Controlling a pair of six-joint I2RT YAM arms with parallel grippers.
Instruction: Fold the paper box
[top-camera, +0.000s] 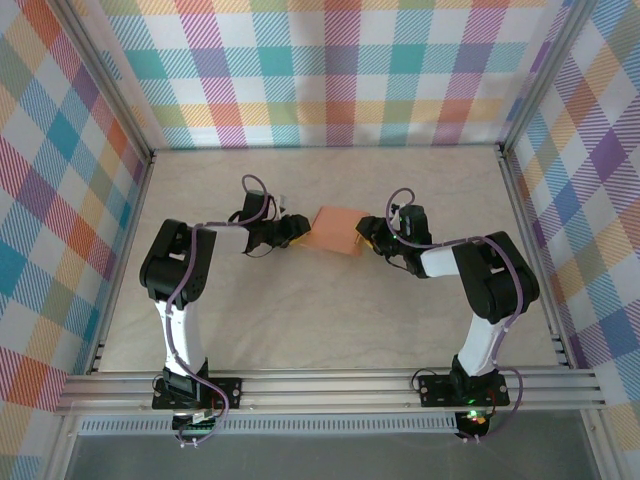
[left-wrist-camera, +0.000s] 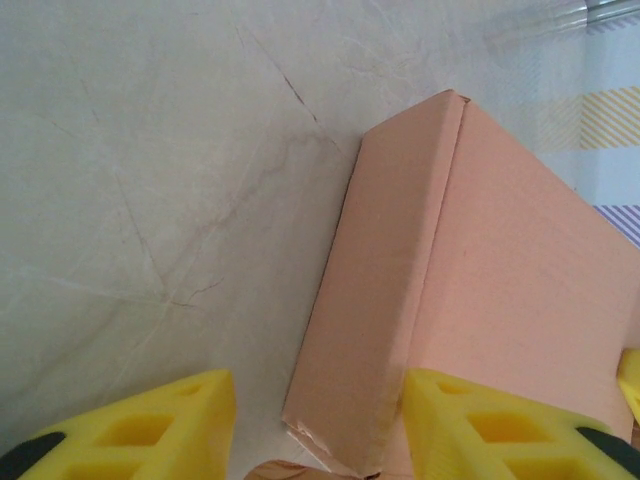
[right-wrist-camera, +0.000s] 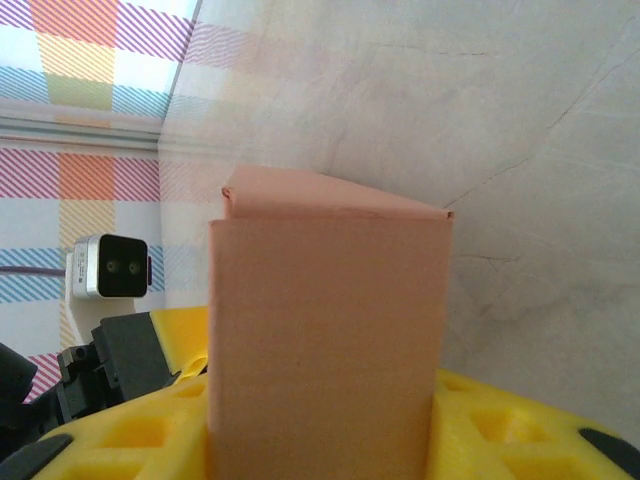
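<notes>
Tabletop (top-camera: 330, 320) centre: my right gripper (top-camera: 368, 238) is closing on the paper box (top-camera: 335, 231) from both sides; at its other end my left gripper (top-camera: 292, 230) stands wide apart, a box corner between its fingers (left-wrist-camera: 500, 430).

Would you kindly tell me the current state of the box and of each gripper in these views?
paper box: folded up into a box shape, sitting between the two grippers.
left gripper: open, straddling one side wall of the paper box.
right gripper: half open, closing on the paper box from both sides.
</notes>
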